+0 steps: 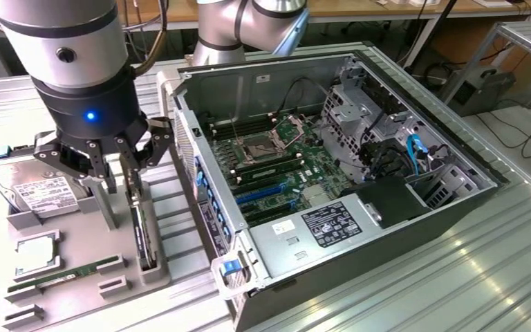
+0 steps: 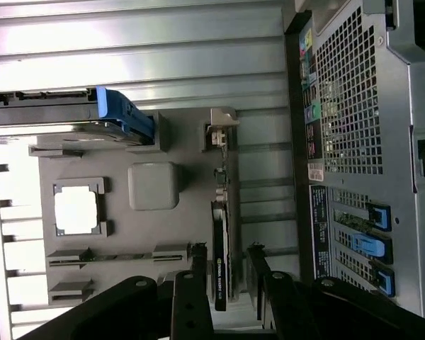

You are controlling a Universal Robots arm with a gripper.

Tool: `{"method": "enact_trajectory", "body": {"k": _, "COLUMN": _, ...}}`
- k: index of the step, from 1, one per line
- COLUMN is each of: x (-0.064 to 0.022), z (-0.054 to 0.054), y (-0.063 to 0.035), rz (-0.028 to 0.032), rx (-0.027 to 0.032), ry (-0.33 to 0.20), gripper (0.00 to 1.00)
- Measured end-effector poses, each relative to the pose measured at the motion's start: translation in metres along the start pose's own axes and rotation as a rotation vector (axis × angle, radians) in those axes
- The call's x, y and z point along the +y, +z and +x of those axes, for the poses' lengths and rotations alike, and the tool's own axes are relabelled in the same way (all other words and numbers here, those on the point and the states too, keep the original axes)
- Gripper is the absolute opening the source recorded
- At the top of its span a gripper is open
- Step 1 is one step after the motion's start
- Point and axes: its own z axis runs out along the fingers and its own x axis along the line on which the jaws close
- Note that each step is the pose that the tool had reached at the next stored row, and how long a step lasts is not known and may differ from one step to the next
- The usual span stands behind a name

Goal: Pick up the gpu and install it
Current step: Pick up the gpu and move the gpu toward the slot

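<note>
Jaws of black metal, at the end of the silver-and-black robot arm (image 1: 72, 55), stand apart and hold nothing. They hang low over the grey moulded tray (image 1: 72, 235) (image 2: 163, 227). One black finger (image 2: 198, 283) is on either side of the gpu (image 1: 142, 238) (image 2: 220, 248), a thin dark expansion card. The card stands on its long edge in a slot along the tray's side nearest the open grey computer case (image 1: 238, 76) (image 2: 354, 92). In the wrist view a gap shows between the card and one finger. The other finger sits just beside the card, and I cannot tell whether it touches.

Elsewhere on the tray:
- The silver hard drive with a white label (image 1: 35, 190) (image 2: 57, 113) stands at the end farthest from the exterior camera.
- A square silver processor chip (image 1: 30, 256) (image 2: 76, 210) lies flat by the tray's edge farthest from the case.
- A narrow green memory stick (image 1: 63, 277) (image 2: 99, 256) lies next to the chip, toward the tray's near end.

The case lies on its side just beside the tray with its green motherboard exposed. Both rest on the ribbed metal counter (image 1: 450, 277) (image 2: 127, 42).
</note>
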Motion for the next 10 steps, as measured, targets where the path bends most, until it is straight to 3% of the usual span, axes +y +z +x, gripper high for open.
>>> {"method": "enact_trajectory", "body": {"k": 10, "x": -0.001, "z": 0.001, "y": 0.0201, "rz": 0.0, "rx": 0.0, "ry": 0.0, "gripper": 0.36}}
